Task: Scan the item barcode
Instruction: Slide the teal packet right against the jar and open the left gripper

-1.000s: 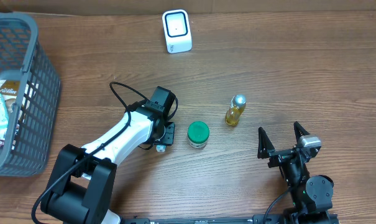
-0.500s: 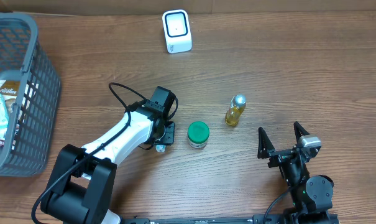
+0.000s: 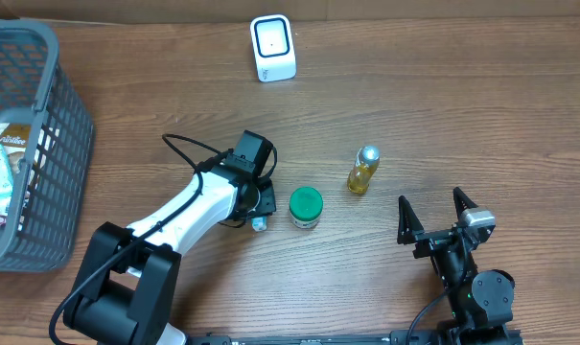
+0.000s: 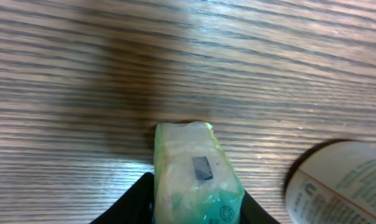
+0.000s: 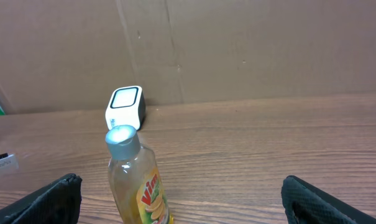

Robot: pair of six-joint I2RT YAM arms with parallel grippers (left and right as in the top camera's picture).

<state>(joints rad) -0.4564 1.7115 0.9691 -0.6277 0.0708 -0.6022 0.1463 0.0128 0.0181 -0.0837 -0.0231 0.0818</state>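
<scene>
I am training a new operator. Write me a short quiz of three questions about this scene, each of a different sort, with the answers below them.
1. True or false: the right gripper is open and holds nothing.
2. The lid of the jar is: A) red, B) green, C) blue.
3. Fill in: the left gripper has a small ___ between its fingers.
Key: 1 true; 2 B; 3 packet.
</scene>
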